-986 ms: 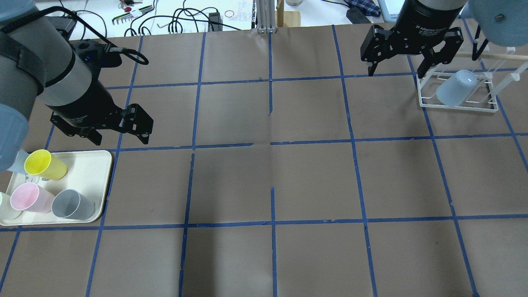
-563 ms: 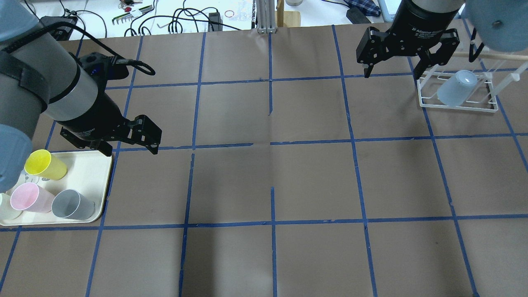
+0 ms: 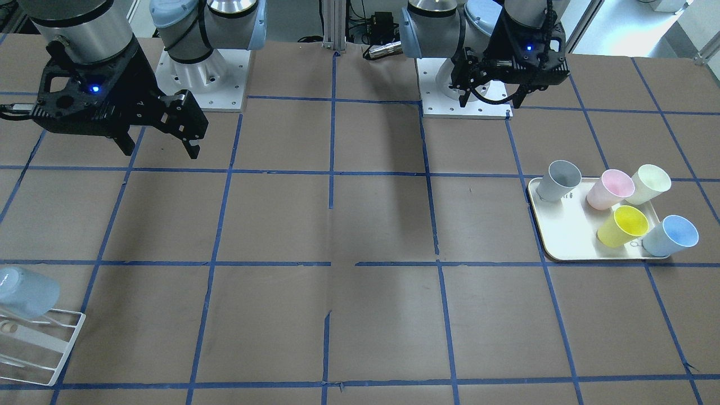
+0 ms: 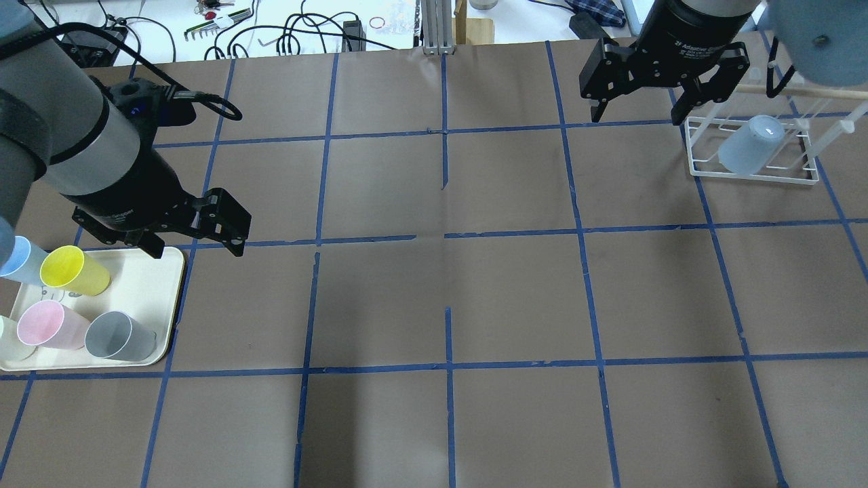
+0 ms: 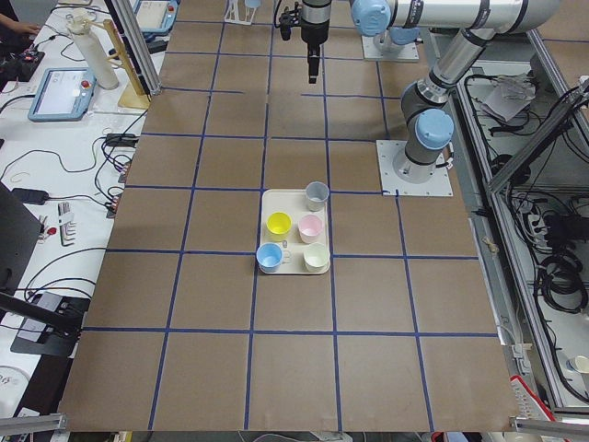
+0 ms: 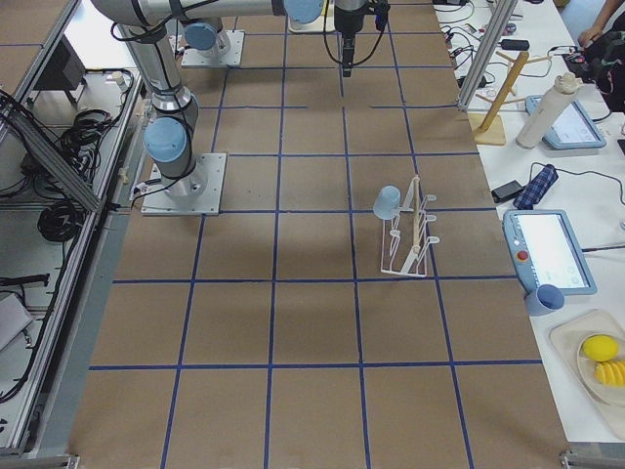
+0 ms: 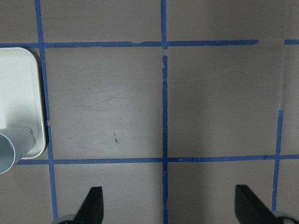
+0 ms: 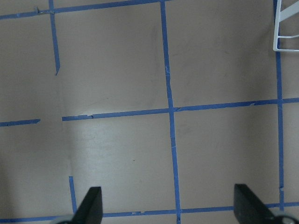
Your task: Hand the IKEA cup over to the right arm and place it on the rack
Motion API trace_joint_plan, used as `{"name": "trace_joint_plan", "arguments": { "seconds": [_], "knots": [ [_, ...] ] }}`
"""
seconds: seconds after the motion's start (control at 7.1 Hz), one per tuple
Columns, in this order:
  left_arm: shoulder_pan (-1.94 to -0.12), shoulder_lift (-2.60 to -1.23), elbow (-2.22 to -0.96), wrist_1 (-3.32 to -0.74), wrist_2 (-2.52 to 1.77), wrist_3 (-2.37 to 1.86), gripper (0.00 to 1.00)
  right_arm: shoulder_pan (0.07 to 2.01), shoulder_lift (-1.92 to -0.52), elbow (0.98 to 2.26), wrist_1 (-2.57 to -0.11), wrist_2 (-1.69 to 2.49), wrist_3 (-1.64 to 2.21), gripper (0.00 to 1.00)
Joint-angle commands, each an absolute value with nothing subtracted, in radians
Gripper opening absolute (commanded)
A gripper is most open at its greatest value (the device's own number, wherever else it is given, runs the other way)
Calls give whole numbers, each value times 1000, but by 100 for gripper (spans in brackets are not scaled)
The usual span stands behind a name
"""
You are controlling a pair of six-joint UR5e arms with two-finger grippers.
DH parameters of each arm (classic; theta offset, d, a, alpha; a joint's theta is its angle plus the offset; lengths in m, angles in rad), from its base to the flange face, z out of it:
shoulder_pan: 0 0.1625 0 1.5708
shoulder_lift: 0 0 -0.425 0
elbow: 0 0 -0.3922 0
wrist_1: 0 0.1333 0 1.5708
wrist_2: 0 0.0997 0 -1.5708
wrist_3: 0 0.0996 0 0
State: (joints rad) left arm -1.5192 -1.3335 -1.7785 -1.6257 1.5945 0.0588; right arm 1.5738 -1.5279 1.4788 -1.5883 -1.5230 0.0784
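Jaws of left gripper (image 4: 196,252) and right gripper (image 4: 636,120) apart; front view crops racked IKEA cup (image 4: 749,144), overhead doesn't.

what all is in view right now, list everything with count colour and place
table: 1, brown with blue tape grid
tray: 1, cream, robot's left side of table
grey cup: 1, grey, on tray
pink cup: 1, pink, on tray
cream cup: 1, cream, on tray
yellow cup: 1, yellow, on tray
blue cup on tray: 1, pale blue, tray corner
rack: 1, white wire, robot's right side
blue cup on rack: 1, pale blue, tilted
left gripper: 1, black, by tray, fingers open, empty
right gripper: 1, black, beside rack, fingers open, empty
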Motion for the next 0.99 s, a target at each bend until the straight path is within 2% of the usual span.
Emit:
{"name": "trace_joint_plan", "arguments": {
  "seconds": [0.0, 0.85],
  "knots": [
    [-1520, -1342, -1776, -1637, 1601, 60, 100, 1574, -1531, 1479, -1592, -1514, 77, 100],
    [-1516, -1345, -1784, -1632, 1601, 60, 100, 1574, -1537, 1479, -1595, -1513, 78, 100]
  ]
}}
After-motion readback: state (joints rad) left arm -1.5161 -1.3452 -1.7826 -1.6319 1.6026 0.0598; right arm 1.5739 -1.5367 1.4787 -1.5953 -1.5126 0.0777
